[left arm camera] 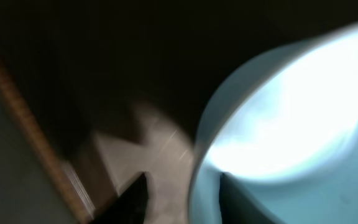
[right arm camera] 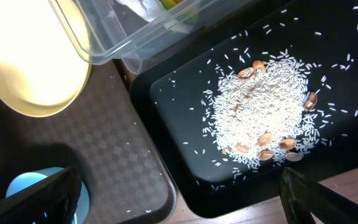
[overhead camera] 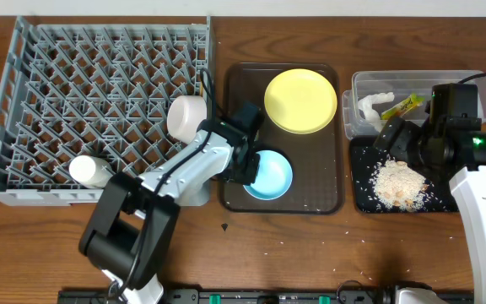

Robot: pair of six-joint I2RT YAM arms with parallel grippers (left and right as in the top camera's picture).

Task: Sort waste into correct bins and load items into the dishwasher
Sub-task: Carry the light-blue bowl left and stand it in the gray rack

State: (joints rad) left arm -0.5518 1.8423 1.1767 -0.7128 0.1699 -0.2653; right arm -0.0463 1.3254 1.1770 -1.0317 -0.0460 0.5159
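Observation:
My left gripper (overhead camera: pixel 245 166) is closing on the left rim of the light blue bowl (overhead camera: pixel 270 175) on the brown serving tray. In the blurred left wrist view the fingers (left arm camera: pixel 182 200) straddle the bowl's rim (left arm camera: pixel 291 118). My right gripper (overhead camera: pixel 391 138) is open and empty above the black tray (overhead camera: pixel 358 196), which holds beige food scraps (overhead camera: pixel 399 183). The right wrist view shows the fingers (right arm camera: pixel 185 199), scraps (right arm camera: pixel 266 106) and black tray (right arm camera: pixel 179 106). The clear tub (overhead camera: pixel 359 83) holds the tissue (overhead camera: pixel 373 106) and wrapper (overhead camera: pixel 402 105). The yellow plate (overhead camera: pixel 300 100) lies on the serving tray. A white bowl (overhead camera: pixel 186 116) and white cup (overhead camera: pixel 89 171) sit in the grey rack (overhead camera: pixel 24 101). No chopsticks show.
The dark brown serving tray (overhead camera: pixel 323 190) lies between the rack and the bins. Stray grains dot the wooden table in front of the black tray. In the right wrist view the plate (right arm camera: pixel 30 56), clear tub (right arm camera: pixel 104 43) and blue bowl (right arm camera: pixel 30 183) show.

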